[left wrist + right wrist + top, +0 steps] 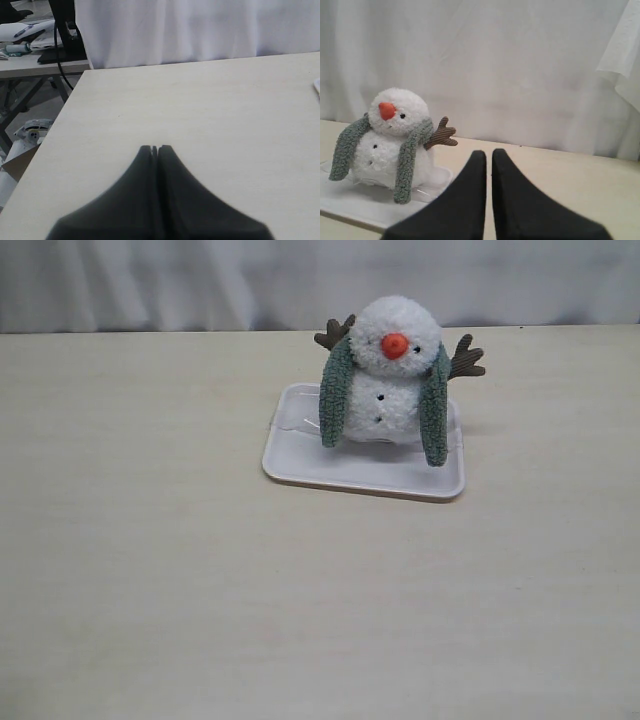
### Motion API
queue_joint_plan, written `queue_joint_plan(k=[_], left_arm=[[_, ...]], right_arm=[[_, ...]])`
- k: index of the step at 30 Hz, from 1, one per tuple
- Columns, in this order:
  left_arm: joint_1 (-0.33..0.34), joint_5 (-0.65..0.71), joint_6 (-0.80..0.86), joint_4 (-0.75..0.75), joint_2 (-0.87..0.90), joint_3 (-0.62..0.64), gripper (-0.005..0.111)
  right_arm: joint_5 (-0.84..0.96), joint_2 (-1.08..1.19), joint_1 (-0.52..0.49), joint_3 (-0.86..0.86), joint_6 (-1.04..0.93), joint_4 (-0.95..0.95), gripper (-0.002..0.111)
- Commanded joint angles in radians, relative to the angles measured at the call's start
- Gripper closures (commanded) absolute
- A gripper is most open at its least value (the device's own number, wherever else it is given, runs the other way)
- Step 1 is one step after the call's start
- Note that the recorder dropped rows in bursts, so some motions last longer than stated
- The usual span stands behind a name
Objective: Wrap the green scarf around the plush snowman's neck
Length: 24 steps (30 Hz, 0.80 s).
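Note:
The plush snowman point(395, 390) sits upright on a white tray point(350, 472) at the back of the table, orange nose facing the camera. The green scarf point(337, 392) is draped behind its neck, and both ends hang down the front, one each side of the body. Neither gripper appears in the exterior view. My left gripper point(155, 148) is shut with nothing in it, over bare tabletop far from the toy. My right gripper point(489, 153) is shut but for a thin slit and holds nothing. It stands beside the snowman point(385, 145), scarf point(407, 160) and tray point(350, 205), apart from them.
A white curtain point(200, 280) hangs along the table's far edge. The left wrist view shows the table's side edge point(60, 115), and beyond it a second desk point(30, 55) with cables and clutter. A corner of the tray point(317, 86) shows at that frame's edge.

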Motion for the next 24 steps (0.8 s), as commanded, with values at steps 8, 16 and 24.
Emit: queue_joint_plan(k=[8,16,24], left_arm=[[0.002,-0.011,0.000,0.001,-0.001,0.002,0.107],[0.002,-0.011,0.000,0.001,-0.001,0.002,0.107],[0.002,-0.011,0.000,0.001,-0.001,0.002,0.107]], right_arm=[[0.291,-0.004,0.003,0.004,0.000,0.038,0.104],[0.304,-0.004,0.003,0.004,0.052,0.038,0.104],[0.304,-0.004,0.003,0.004,0.056,0.046,0.104]])
